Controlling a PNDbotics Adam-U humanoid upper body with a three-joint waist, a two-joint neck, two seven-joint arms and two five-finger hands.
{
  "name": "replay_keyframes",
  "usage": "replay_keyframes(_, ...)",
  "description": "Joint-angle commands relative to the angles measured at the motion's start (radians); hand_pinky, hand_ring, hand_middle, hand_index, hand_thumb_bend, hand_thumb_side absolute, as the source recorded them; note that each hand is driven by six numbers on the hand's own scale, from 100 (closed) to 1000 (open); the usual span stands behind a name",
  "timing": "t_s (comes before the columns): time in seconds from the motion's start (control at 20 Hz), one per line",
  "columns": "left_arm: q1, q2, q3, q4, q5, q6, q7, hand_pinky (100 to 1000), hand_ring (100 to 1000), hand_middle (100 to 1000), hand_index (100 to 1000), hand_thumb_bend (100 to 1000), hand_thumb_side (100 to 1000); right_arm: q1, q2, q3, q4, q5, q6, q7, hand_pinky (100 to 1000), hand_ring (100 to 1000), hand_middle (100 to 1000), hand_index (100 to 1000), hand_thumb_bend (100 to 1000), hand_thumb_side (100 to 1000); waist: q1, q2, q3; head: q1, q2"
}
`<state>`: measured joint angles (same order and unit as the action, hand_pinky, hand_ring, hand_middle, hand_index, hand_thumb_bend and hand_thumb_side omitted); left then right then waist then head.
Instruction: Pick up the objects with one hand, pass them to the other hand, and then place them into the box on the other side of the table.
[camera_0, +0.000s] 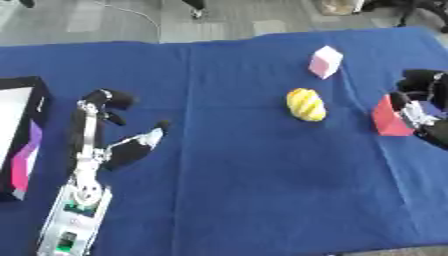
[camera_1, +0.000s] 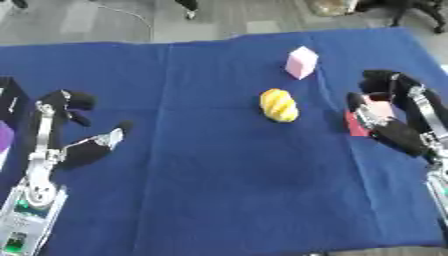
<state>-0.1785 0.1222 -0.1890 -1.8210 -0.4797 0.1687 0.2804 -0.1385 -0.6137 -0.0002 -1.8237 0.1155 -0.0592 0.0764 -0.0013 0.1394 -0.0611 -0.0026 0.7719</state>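
On the blue table, a yellow ridged object (camera_0: 305, 104) lies right of the middle. A pink block (camera_0: 325, 62) stands behind it. At the right edge my right hand (camera_1: 394, 112) hovers open above a red object (camera_1: 357, 123), not holding it. The red object sits on the cloth. My left hand (camera_0: 105, 125) hovers open over the left part of the table, thumb spread, holding nothing. The box (camera_0: 19, 135) stands at the left edge, black-walled with a white inside and pink on its outer side.
The blue cloth (camera_0: 236, 190) covers the whole table, with bare cloth between the two hands. Grey floor and a cable show beyond the far edge.
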Motion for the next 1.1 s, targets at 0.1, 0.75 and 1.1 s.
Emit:
replay_keyframes(0.1, -0.002, 0.016, -0.005, -0.008, -0.001, -0.001, -0.025, 470, 603, 520, 582, 672, 100, -0.011, -0.209, 0.008, 0.067, -0.029, -0.02, 0.063, 806, 839, 796, 899, 374, 459, -0.018, -0.032, -0.002, -0.005, -0.002)
replay_keyframes(0.75, 0.003, 0.024, -0.013, -0.007, -0.004, 0.005, -0.066, 479, 612, 528, 591, 677, 100, -0.207, -0.406, 0.1, 0.343, 0.352, -0.118, 0.343, 888, 917, 939, 1000, 511, 365, -0.019, -0.04, -0.001, -0.02, -0.002)
replay_keyframes(1.1, 0.003, 0.023, -0.015, -0.006, -0.002, 0.005, -0.074, 481, 613, 529, 591, 674, 100, -0.276, -0.368, 0.123, 0.478, 0.383, -0.142, 0.369, 884, 906, 928, 1000, 495, 356, -0.017, -0.041, 0.004, -0.034, -0.002)
